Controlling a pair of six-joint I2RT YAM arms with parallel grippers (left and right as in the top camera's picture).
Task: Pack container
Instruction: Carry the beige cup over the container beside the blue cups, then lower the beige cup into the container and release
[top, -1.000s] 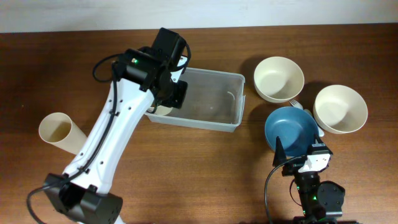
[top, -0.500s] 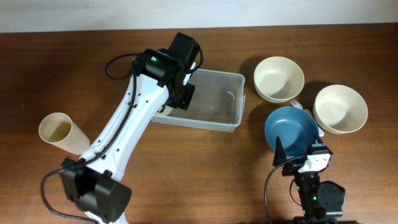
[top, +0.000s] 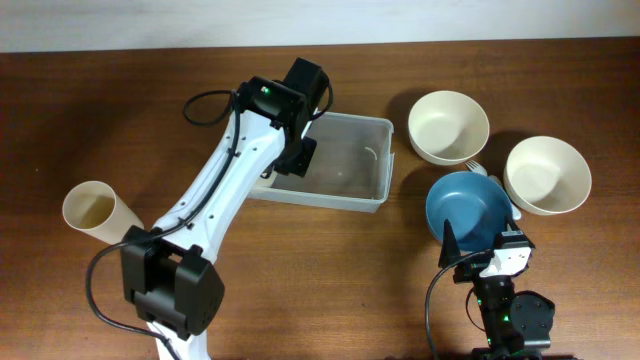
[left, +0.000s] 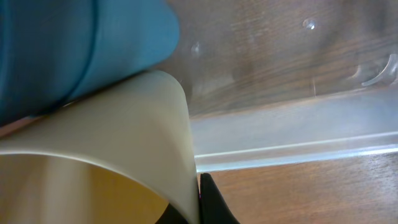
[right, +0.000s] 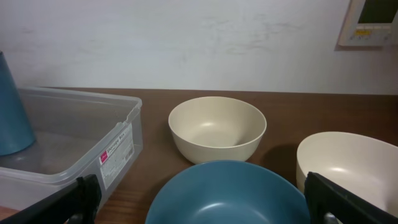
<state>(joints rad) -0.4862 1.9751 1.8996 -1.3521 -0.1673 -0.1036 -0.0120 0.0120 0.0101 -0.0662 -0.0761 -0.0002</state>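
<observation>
Left wrist view: cream cup (left: 112, 143) filling foreground, blue cup (left: 74, 43) showing above it, both cropped. Container (top: 345, 165) lying just beyond, mid-surface (top: 300, 280), left of bowls. Left hand (top: 297, 152) hovering over its left end; fingers mostly hidden, cannot tell whether clamping cup. Right hand (right: 199, 186) gaping wide in front of blue bowl (right: 224, 193). Judging container light, thin-walled, flexing, slick, sliding if nudged; gripping rim lip looking safest.

Overhead even, bright, sharp; soft shadows beside bowls (top: 448, 127). Left wrist very close; cream cup (left: 112, 149) blurred; small glints on container (left: 286, 124) plastic. Right wrist clear; wall (right: 186, 37) bright, table (right: 311, 112) dimmer.
</observation>
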